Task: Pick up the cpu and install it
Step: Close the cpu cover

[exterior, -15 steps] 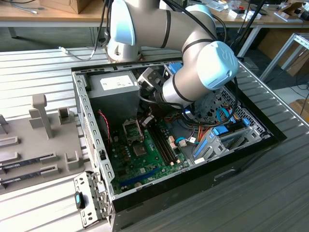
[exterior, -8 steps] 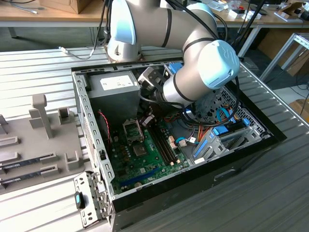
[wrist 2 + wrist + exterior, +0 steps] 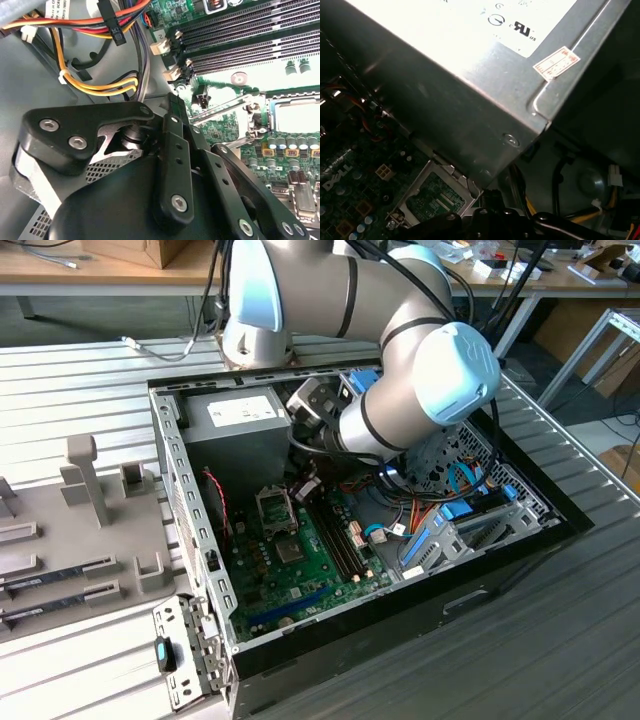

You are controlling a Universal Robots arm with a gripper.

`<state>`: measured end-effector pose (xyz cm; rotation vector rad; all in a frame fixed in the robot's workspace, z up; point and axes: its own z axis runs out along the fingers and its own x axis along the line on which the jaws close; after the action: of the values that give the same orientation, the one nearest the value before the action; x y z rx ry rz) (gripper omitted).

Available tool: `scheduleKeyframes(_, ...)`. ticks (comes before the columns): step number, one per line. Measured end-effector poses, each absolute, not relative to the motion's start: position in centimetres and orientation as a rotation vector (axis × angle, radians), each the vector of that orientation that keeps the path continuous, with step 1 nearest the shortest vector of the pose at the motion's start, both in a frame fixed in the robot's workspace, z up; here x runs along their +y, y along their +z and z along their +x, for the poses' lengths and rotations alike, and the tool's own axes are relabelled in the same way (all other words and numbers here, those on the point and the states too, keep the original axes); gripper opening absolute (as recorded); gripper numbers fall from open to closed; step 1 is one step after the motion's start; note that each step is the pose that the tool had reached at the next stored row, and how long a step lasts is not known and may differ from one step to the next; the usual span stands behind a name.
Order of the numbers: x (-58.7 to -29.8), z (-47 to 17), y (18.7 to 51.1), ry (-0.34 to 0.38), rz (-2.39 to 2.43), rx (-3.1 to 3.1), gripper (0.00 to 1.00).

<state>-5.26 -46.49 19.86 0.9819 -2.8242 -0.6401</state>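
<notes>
My gripper reaches down into the open computer case, just beside the power-supply box. It hangs right next to the silver-framed square socket on the green motherboard. The socket's frame stands open in both wrist views: a pale inner field with a metal lever raised beside it, and green contacts inside the metal frame. The gripper's black linkage sits in front of the board. The cpu is hidden; the gripper is shut and does not hold it.
Memory slots run beside the socket. Bundles of coloured cables lie close to the gripper. The grey power-supply wall is very near the wrist. Outside the case, at the exterior view's left, a grey fixture holds dark memory sticks.
</notes>
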Motion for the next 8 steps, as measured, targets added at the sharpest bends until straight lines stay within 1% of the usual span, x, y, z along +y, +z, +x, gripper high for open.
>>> scheduleKeyframes(8,-46.78,-5.30,20.18,-0.640,0.985,-2.823,0.11)
